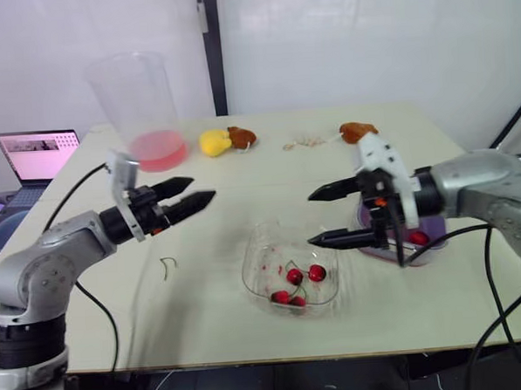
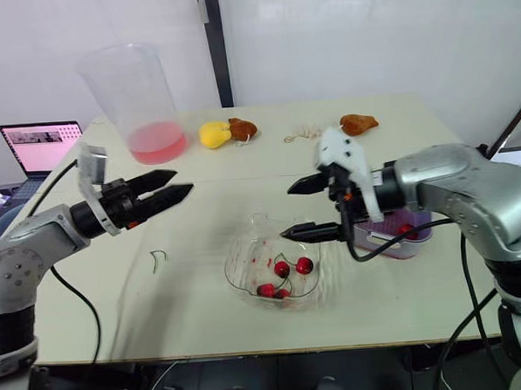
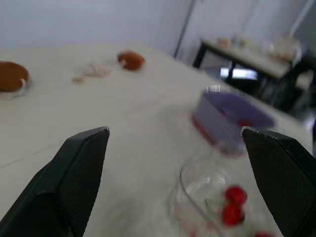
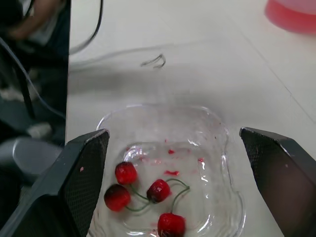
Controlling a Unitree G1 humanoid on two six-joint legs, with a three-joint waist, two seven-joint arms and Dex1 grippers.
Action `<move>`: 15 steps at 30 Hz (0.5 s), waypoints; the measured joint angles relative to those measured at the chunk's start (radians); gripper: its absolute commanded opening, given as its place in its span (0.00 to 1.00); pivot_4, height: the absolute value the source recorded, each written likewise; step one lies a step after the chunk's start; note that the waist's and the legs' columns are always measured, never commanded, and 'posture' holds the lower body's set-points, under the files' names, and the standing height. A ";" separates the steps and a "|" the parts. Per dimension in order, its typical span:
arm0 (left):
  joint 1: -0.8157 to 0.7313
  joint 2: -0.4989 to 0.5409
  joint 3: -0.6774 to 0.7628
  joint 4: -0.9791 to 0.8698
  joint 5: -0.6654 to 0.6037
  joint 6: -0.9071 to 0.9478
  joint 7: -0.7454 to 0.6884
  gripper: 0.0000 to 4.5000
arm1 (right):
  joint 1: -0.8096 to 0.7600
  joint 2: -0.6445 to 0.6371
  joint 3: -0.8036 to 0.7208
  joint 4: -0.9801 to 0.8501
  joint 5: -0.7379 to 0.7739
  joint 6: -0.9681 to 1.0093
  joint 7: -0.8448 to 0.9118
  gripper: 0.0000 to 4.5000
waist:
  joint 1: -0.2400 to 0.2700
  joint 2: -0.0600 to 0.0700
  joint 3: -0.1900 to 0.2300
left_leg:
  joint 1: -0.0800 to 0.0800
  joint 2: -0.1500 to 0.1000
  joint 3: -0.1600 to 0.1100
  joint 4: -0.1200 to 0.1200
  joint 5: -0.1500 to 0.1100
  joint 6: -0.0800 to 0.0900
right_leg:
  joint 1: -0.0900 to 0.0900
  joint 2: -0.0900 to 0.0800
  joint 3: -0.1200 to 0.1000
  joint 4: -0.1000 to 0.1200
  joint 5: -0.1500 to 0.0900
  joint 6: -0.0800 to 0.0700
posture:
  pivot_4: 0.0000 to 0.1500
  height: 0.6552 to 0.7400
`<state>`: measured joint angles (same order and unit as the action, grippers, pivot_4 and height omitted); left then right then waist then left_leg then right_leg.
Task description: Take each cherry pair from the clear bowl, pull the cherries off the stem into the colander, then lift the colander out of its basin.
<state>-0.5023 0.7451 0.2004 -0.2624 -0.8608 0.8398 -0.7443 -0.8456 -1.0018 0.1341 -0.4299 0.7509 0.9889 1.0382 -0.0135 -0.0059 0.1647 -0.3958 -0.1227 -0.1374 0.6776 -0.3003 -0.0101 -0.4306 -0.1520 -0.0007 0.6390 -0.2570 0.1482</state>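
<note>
Over the table (image 1: 267, 160) in the left eye view, our left gripper (image 1: 203, 187) and right gripper (image 1: 309, 218) hang wide open, and in the right wrist view the cherries (image 4: 159, 190) sit in the clear bowl (image 4: 163, 126), which we could tip by bumping it.

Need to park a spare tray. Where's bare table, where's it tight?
Free: the middle strip of table between the clear bowl and the yellow object at the back; also front left, past the loose stem. Tight: front right, where bowl, colander and right gripper bunch together.
</note>
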 measured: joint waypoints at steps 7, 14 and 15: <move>0.083 0.068 -0.108 -0.061 0.074 -0.042 -0.155 1.00 | -0.271 0.089 0.366 0.083 -0.160 0.156 0.049 1.00 | 0.007 0.000 0.000 | -0.002 0.000 -0.003 0.001 0.000 0.000 | 0.000 0.001 -0.001 -0.001 0.000 0.000 | 1.00 1.00; 0.150 0.079 -0.107 -0.108 0.053 -0.013 -0.178 1.00 | -0.335 0.162 0.636 0.170 -0.345 0.248 0.049 1.00 | -0.003 0.000 0.000 | -0.004 0.000 -0.002 0.002 0.000 0.001 | -0.003 0.000 0.000 -0.001 0.000 0.000 | 1.00 1.00; 0.156 0.079 -0.107 -0.114 0.049 -0.011 -0.178 1.00 | -0.335 0.173 0.656 0.173 -0.359 0.257 0.042 1.00 | -0.003 0.000 0.000 | -0.005 0.000 -0.002 0.001 0.000 0.001 | -0.004 0.000 0.000 0.000 0.000 0.000 | 1.00 1.00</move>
<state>-0.3462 0.8243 0.0931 -0.3769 -0.8117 0.8291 -0.9226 -1.1811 -0.8283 0.7899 -0.2574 0.3915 1.2454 1.0798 -0.0165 -0.0061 0.1652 -0.4003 -0.1227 -0.1398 0.6790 -0.3007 -0.0096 -0.4348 -0.1516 -0.0012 0.6394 -0.2570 0.1480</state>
